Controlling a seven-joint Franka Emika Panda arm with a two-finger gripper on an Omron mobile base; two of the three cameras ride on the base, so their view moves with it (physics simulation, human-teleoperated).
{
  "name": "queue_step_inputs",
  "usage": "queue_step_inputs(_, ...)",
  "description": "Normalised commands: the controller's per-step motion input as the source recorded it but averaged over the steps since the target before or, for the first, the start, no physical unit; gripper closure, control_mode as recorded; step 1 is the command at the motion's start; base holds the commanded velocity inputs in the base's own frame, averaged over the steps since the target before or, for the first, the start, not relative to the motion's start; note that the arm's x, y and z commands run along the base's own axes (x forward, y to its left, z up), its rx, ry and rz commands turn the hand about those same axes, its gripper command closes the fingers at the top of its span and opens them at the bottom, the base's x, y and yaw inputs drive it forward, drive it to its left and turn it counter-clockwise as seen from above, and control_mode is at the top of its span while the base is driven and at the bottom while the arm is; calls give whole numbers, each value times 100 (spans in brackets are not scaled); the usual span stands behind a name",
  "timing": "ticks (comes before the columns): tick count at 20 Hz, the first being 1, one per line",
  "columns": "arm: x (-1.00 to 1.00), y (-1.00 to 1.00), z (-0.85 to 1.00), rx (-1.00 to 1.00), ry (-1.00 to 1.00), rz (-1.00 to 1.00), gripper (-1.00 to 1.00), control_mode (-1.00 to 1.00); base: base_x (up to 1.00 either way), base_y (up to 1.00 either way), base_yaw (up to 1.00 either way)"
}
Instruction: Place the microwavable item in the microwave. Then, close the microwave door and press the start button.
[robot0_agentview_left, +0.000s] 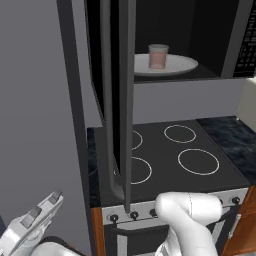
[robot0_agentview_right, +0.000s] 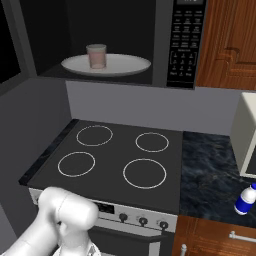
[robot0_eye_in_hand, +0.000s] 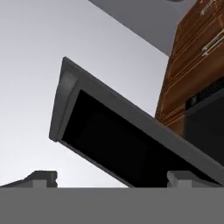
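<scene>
End effector (robot0_agentview_left: 42, 210): low at lower left, fingers parted, grasping nothing.
Door (robot0_agentview_left: 120, 100): swung open, up and right of it; rigid, swings on hinges, push its outer face.
Tumbler (robot0_agentview_left: 158, 56): upright on plate (robot0_agentview_left: 182, 64) inside microwave (robot0_agentview_right: 165, 45), far above; fragile, already placed.
Keypad (robot0_agentview_right: 185, 45): unpressed.

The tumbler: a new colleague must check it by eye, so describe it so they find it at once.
Look above the black stove with four white ring burners, into the open dark microwave. On its white round turntable plate stands one small clear glass tumbler with pinkish-brown contents, upright. Unlike the white bottle with a blue label on the counter at the right, it is see-through and uncapped.
</scene>
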Motion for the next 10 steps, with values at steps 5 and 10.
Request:
queue_step_inputs(5,0,-19,32,39,14,26,-100,-100,0,0,0)
queue_step_inputs(10,0,-28,30,34,23,31,-100,-100,0,0,0)
